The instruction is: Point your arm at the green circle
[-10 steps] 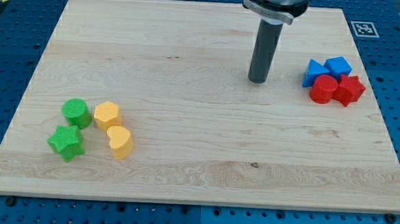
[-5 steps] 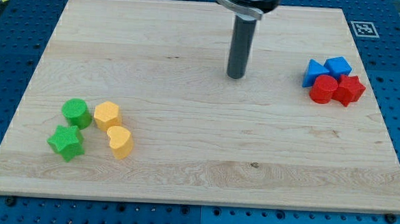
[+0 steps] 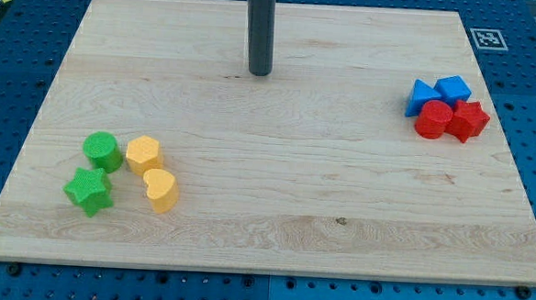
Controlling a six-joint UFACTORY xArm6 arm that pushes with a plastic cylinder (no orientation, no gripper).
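Wooden desk (image 3: 275,196) carries everything. Upright dark rod enters from the view's top; my tip (image 3: 259,73) has slid leftward since earlier frames, yet sits well apart from the green circle (image 3: 102,150) at lower left. No gripper shows.

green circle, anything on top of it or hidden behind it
Nothing lies on the green circle. The green star sits just below it, and my tip is far off. The board directly behind its top edge is bare.

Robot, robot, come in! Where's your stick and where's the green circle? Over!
My tip near the view's top, touching no block. Green circle far off at lower left, beside the green star. Path between looks clear.
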